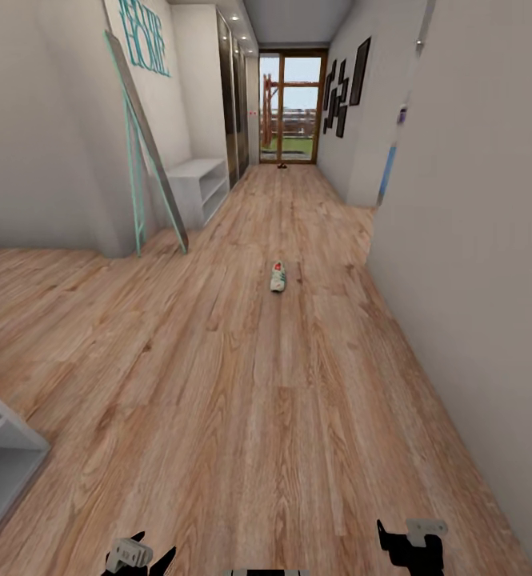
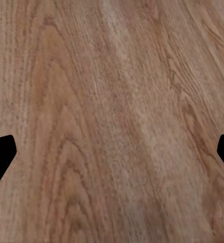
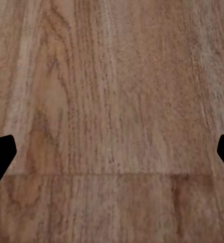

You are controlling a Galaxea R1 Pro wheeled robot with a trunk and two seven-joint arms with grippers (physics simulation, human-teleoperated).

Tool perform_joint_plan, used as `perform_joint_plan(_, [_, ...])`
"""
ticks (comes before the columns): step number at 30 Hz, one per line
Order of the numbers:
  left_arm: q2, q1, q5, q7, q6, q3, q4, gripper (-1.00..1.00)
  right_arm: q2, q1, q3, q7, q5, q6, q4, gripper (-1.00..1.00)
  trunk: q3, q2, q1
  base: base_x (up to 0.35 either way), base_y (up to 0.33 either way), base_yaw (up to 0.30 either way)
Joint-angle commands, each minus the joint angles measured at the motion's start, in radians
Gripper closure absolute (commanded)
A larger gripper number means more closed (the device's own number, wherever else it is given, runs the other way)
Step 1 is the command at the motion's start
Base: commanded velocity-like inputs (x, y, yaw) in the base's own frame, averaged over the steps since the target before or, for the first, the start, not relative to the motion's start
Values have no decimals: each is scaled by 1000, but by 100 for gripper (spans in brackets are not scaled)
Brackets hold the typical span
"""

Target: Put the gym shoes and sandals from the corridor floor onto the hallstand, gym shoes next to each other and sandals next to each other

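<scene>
Facing down a long hallway, largest thing to smallest:

Floor: the wood-plank corridor floor runs from the robot's base to a glass door at the far end.
Shelf unit: a white low shelf unit stands against the left wall, well beyond the shoe; a grey-white shelf corner shows near the robot's left side (which of these is the shoe rack I cannot tell from here).
Ladder: a teal-framed leaning piece rests against the left wall.
Shoe: one gym shoe lies on the floor straight ahead, well apart from both arms, long axis running roughly along the hallway, red accent at its far end.
Far object: a small dark thing lies by the door, too small to name.
Left gripper: spread wide, holding nothing, bare planks between its tips in the wrist view.
Right gripper: likewise spread and empty.
Key relation: the shoe sits slightly right of centre, so the right arm looks marginally nearer; the base must drive forward first, by my judgement.
</scene>
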Motion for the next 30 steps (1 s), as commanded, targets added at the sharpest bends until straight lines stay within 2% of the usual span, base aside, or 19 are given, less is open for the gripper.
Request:
perform_joint_plan(1, [0, -1, 0, -6, -2, 4, 1, -100, -1, -1, -7, -2, 11, -3, 1, -100, -1, 0, 0, 330, 78, -1])
perform_joint_plan(30, [0, -1, 0, 10, -2, 4, 1, -100, -1, -1, -6, -5, 11, -3, 1, -100, -1, 0, 0, 331, 79, 0])
